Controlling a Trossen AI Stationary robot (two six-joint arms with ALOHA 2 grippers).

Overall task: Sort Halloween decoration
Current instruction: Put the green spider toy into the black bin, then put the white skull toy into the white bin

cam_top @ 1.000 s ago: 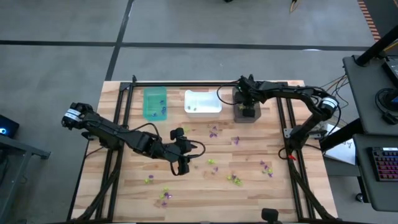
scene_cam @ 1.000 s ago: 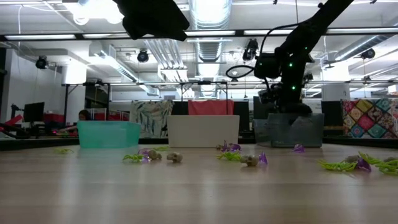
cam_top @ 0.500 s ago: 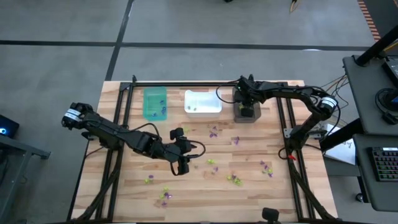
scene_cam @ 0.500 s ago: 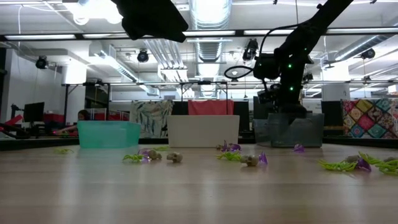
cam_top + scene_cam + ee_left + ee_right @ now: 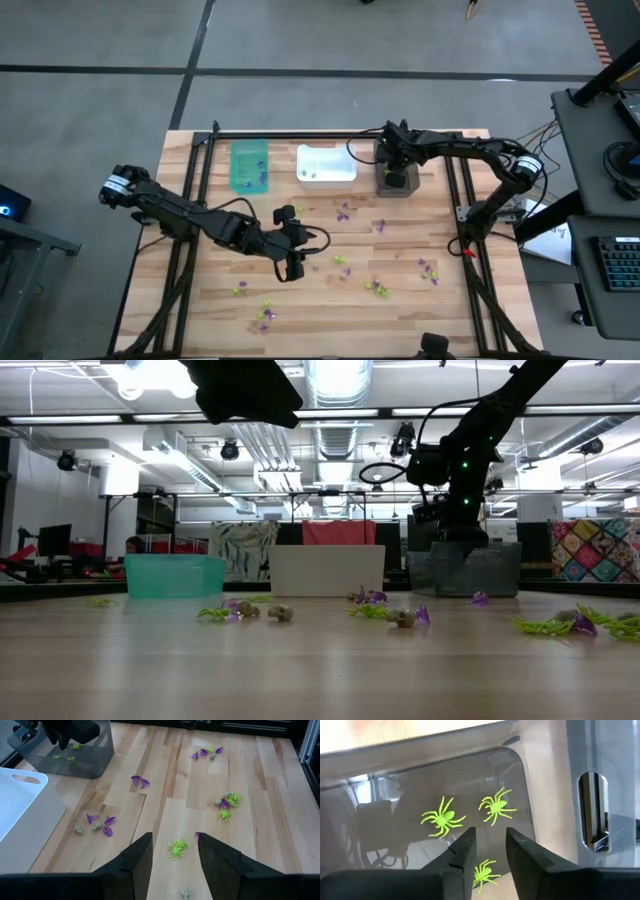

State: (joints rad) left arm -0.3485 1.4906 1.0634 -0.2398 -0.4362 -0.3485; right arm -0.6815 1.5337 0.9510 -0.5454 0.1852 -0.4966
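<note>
**Right gripper open over the dark bin, spiders below it**

Take the wooden table (image 5: 400,300) as your frame, then the dark brown bin (image 5: 397,180) at its far edge as your landmark. Beside that bin you have the white bin (image 5: 326,163), and beyond that the teal bin (image 5: 249,166).

Your right gripper (image 5: 489,851) hangs directly above the dark brown bin, fingers parted and holding nothing. Three lime-green spiders lie on the bin's floor below it, one (image 5: 497,806) just past the fingertips.

Your left gripper (image 5: 174,851) hovers over mid-table, well apart from the dark brown bin and toward the near edge. Its fingers are spread and empty, with a lime-green spider (image 5: 177,847) on the wood between them.

The remaining Halloween decoration (image 5: 377,288) lies scattered across the table, near side of the bins: purple, green and pale pieces.
</note>
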